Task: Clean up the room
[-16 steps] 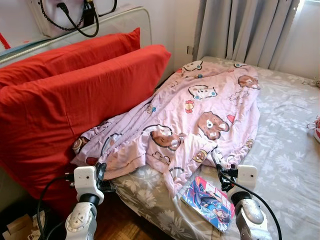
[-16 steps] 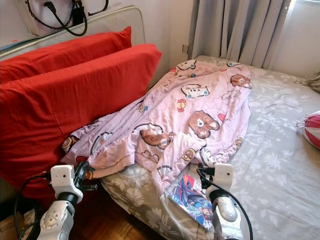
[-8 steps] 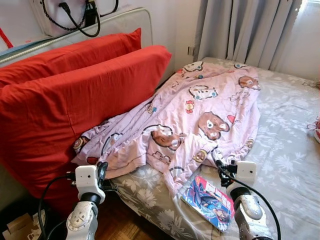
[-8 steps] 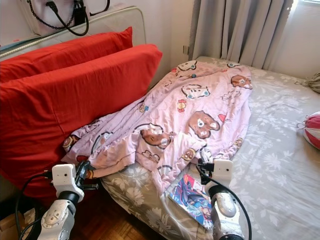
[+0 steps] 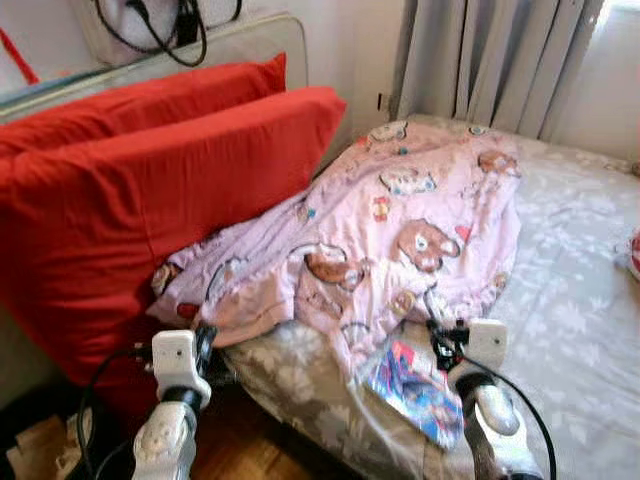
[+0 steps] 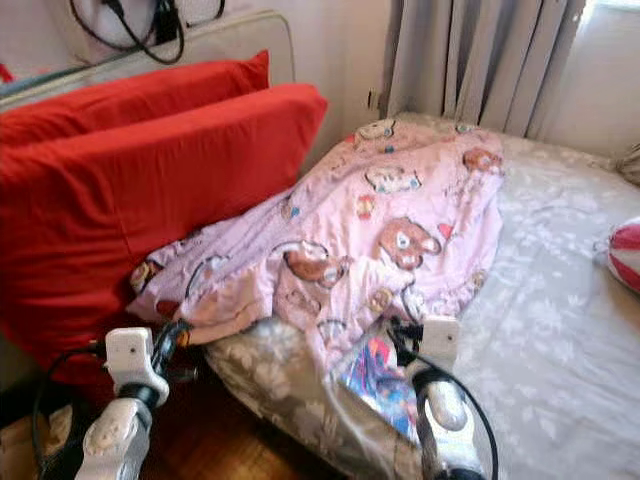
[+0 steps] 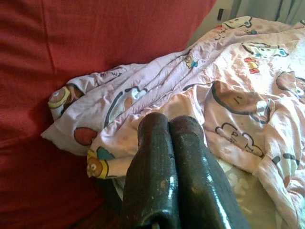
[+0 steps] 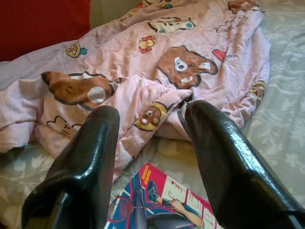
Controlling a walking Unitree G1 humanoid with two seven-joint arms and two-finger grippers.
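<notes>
The right gripper (image 8: pixel 152 157) has its two black fingers spread wide, poised above the near edge of the bed with nothing between them. Just below it lies a glossy, colourful comic magazine (image 5: pixel 415 392), close in front of the hem of a rumpled pink blanket printed with cartoon bears (image 5: pixel 400 230). If this gripper goes for the blanket's hem, it could well pinch the magazine along with the cloth, or drag it off the edge of the grey floral bedsheet (image 5: pixel 570 320) onto the wooden floor (image 5: pixel 240 450). If it goes for the magazine, the thin flat cover offers little to hold and may slip or crease.

The left gripper (image 7: pixel 169 124) has its fingers pressed together, empty, and points at the blanket's corner where it bunches against a large red pillow (image 5: pixel 170 200). Closed like this it cannot take the fabric, and a push forward would likely only shove the folds deeper against the pillow.

The blanket sprawls diagonally across the bed, from the pillows toward the grey curtains (image 5: pixel 490 60), so a one-handed pull would probably tangle it rather than straighten it.

The head views are blurred, so aiming now is risky.
</notes>
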